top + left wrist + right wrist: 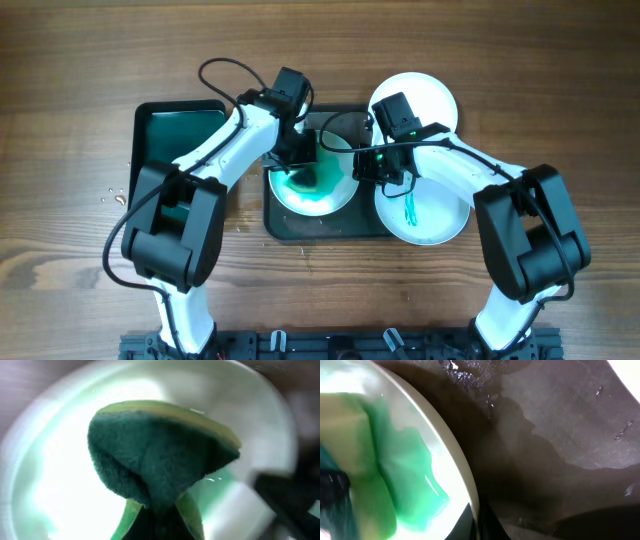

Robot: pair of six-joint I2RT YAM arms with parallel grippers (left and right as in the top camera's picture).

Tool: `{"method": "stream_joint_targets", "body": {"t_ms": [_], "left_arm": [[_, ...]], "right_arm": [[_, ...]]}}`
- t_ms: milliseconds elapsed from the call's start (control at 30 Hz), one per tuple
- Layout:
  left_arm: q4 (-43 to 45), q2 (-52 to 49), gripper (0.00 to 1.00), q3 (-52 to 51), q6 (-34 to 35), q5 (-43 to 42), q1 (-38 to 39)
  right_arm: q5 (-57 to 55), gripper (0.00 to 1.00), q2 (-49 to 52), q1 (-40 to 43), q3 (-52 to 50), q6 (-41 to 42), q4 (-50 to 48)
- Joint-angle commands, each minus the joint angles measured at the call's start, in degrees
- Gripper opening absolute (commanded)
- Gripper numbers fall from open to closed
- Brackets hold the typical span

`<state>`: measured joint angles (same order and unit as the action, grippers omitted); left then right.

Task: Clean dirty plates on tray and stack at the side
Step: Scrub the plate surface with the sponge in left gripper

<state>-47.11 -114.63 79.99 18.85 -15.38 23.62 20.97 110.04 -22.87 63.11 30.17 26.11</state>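
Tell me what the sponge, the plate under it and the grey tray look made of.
sponge: foam, fuzzy dark green scouring face over a yellow-green layer.
plate: glossy white, likely ceramic or melamine; bright glare, wet teal smear.
tray: probably matte plastic; fine grained texture, droplets beading.

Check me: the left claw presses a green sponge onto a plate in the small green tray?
No. The overhead view shows the left claw pressing the green sponge onto a plate in the large dark grey tray.
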Motion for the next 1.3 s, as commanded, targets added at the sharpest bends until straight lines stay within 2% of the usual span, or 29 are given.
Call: {"method": "stream_joint_targets", "body": {"t_ms": [0,133,300,400,600,700,833,967,1100,1267], "left_arm": [[2.3,0.3,0.04,-0.3,-3.2,-11.3,0.5],[6.3,0.3,0.04,-0.3,-2.7,-4.2,0.3],[7.1,0.3,0.04,-0.3,4.4,14.8,0.2],[6.1,0.3,0.04,-0.3,5.9,18.5,0.2],[-0.7,0.3,0.04,-0.3,5.8,13.6,0.8],[-3.1,0.3,0.04,-0.3,1.8,3.5,1.4],[-1.7,0.3,0.04,-0.2,-3.5,-9.7,1.4],[1.7,0.3,0.04,-0.2,-3.4,-10.5,1.2],[6.6,0.3,0.04,-0.2,0.0,-2.0,0.3],[9.4,0.3,0.04,-0.2,6.1,19.0,-0.3]], "right_arm": [[-1.2,0.04,2.1,-0.1,-0.9,-0.2,0.8],[-1.2,0.04,2.1,-0.1,-0.9,-0.2,0.8],[-1.3,0.04,2.1,-0.1,-0.9,-0.2,0.8],[-1.3,0.04,2.1,-0.1,-0.9,-0.2,0.8],[-1.3,0.04,2.1,-0.1,-0.9,-0.2,0.8],[-1.2,0.04,2.1,-0.1,-0.9,-0.2,0.8],[-1.2,0.04,2.1,-0.1,-0.9,-0.2,0.8],[-1.2,0.04,2.1,-0.1,-0.9,-0.2,0.8],[-1.2,0.04,2.1,-0.1,-0.9,-0.2,0.8],[-1.3,0.04,2.1,-0.1,-0.9,-0.2,0.8]]}}
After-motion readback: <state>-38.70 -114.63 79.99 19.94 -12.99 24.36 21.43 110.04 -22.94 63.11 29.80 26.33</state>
